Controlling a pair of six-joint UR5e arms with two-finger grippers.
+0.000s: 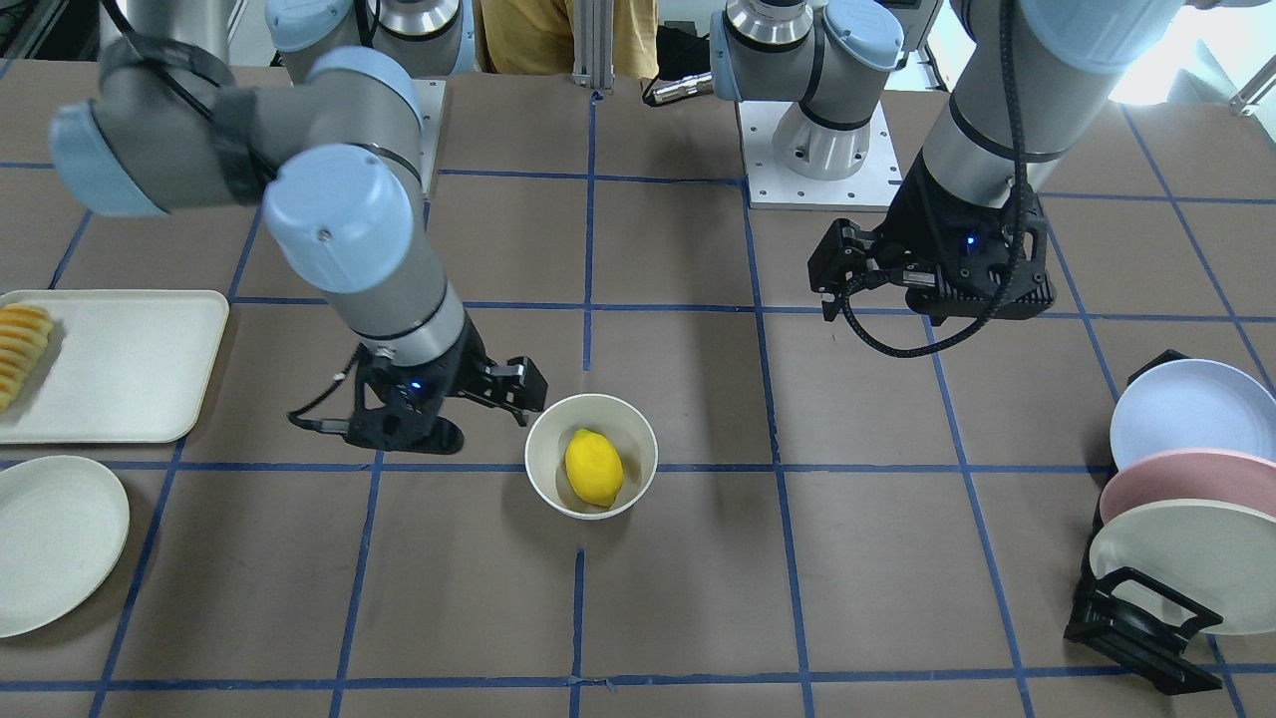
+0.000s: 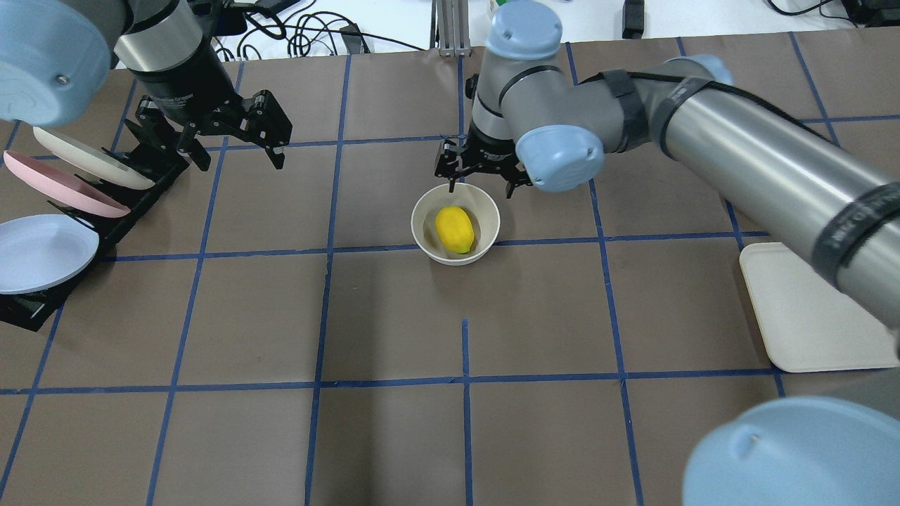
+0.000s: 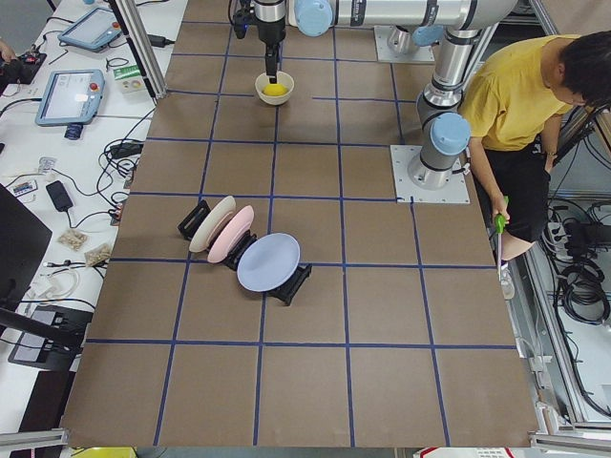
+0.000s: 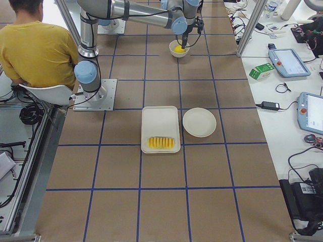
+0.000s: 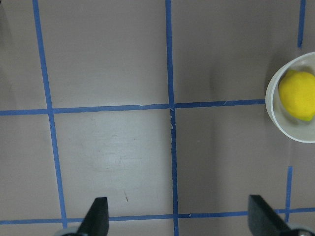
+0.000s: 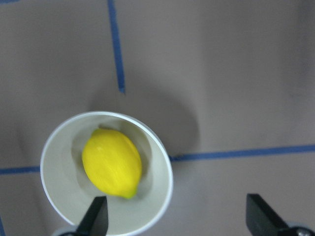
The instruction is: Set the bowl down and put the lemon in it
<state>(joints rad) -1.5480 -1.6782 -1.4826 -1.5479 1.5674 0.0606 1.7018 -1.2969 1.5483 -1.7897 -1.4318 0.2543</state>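
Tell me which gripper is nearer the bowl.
Right. The right gripper hangs just beside the bowl rim; the left gripper is far off, over bare table.

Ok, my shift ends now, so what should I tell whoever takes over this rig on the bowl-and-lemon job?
Right tool: open, empty, hovering at the edge of the bowl.
Left tool: open, empty, over bare table, well apart from the bowl.
The bowl stands upright mid-table, and the lemon lies inside it.
Done: bowl placed, lemon in.
Left: probably only pulling the arms clear.
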